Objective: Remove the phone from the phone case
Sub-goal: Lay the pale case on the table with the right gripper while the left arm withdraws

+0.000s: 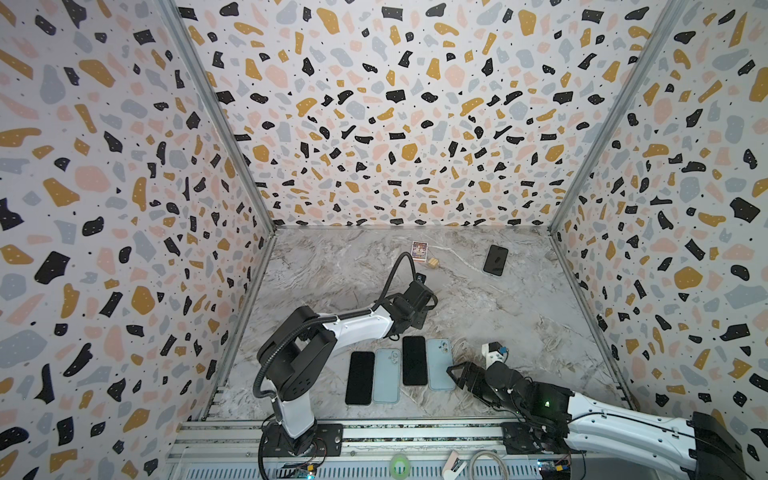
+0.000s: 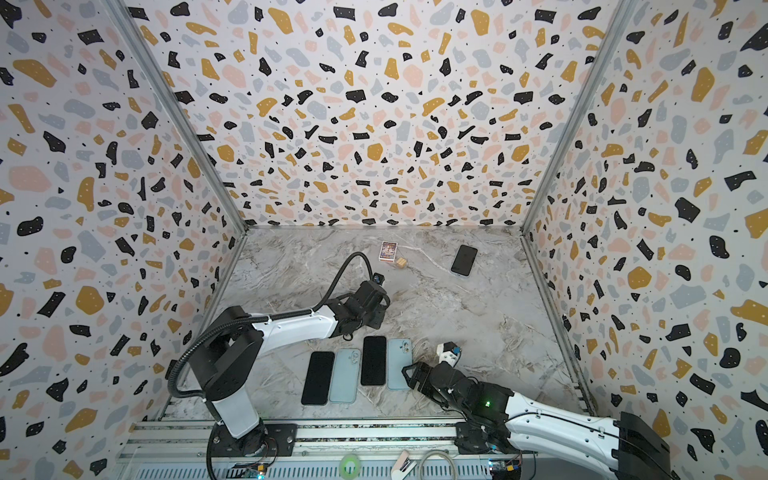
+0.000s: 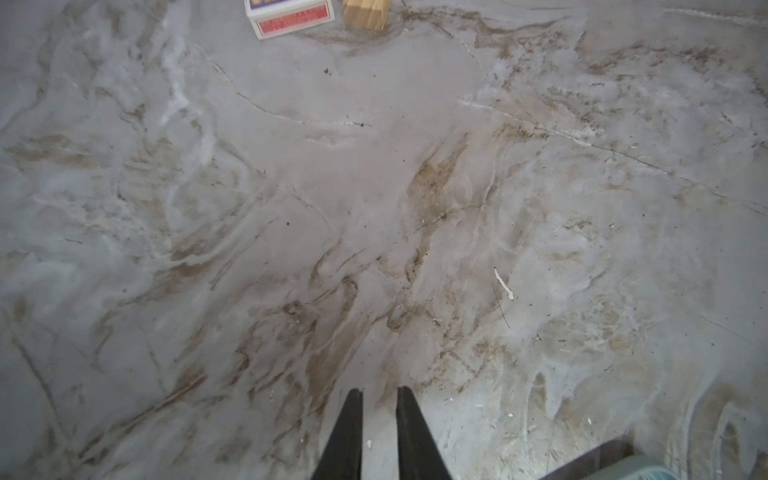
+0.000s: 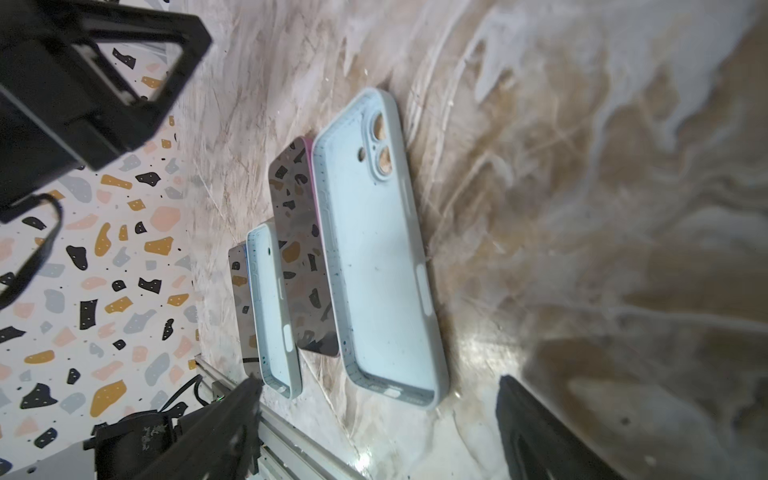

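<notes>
The cased phone lies flat at the back right of the worktop, well apart from both arms, its long axis running nearly front to back; the left gripper, closed and empty, seems the nearer one; the right gripper, wide open and empty, hovers beside a bare case.

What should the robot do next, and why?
Probably lift the right gripper clear of the pale blue case: its jaws stand open and empty, and that case lies empty beside a bare phone. The dark phone at the back seems to show a pale rim, so it may be the next one to fetch.
</notes>
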